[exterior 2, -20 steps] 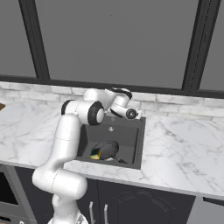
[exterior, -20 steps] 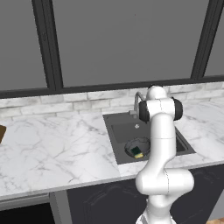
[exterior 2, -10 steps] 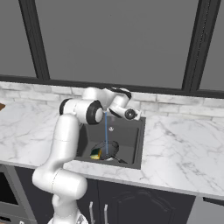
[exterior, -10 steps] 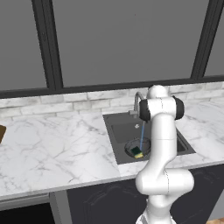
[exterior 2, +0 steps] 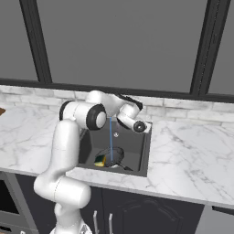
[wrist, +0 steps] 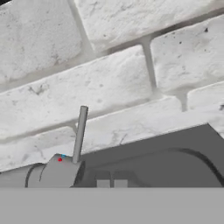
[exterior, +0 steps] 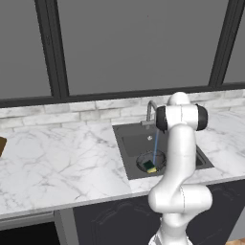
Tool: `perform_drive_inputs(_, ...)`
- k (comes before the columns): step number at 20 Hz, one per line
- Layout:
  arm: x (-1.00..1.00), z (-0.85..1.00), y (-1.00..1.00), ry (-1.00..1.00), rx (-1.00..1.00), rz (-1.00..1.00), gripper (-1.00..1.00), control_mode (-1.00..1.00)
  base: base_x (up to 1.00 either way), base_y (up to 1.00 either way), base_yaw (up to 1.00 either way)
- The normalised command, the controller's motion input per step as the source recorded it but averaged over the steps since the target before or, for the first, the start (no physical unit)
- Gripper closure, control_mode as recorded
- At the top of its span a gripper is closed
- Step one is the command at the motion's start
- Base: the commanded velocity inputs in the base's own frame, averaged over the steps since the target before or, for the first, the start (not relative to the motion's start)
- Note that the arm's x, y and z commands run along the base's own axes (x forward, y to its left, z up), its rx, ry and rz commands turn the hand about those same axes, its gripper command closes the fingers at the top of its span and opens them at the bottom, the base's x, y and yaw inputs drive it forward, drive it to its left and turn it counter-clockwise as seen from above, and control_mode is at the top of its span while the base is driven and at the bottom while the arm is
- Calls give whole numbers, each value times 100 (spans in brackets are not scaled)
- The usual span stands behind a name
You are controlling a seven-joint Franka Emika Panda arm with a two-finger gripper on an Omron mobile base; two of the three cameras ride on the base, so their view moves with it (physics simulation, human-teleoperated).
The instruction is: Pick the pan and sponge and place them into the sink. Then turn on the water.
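Under the faucet (exterior: 151, 111), water (exterior: 155, 146) now streaming onto pan (exterior 2: 112, 156), claw (wrist: 111, 183) pressed together.

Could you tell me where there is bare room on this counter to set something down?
The marble counter left of the sink is bare, as is the stretch right of it. The basin is crowded: pan, sponge, running water.

- The white arm (exterior: 179, 158) rises upright from its base, a dark-jointed elbow at the top.
- From that elbow (exterior 2: 93, 115) the forearm reaches level and forward, ending in the wrist and hand.
- The gripper (wrist: 111, 183) has its two dark finger tips drawn close together, nothing between them.
- The hand points roughly level, toward the back wall.
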Motion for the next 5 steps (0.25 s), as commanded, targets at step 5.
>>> perform_drive_inputs(5, -37, 31, -33, -7, 9, 0, 100, -100, 0, 0, 0)
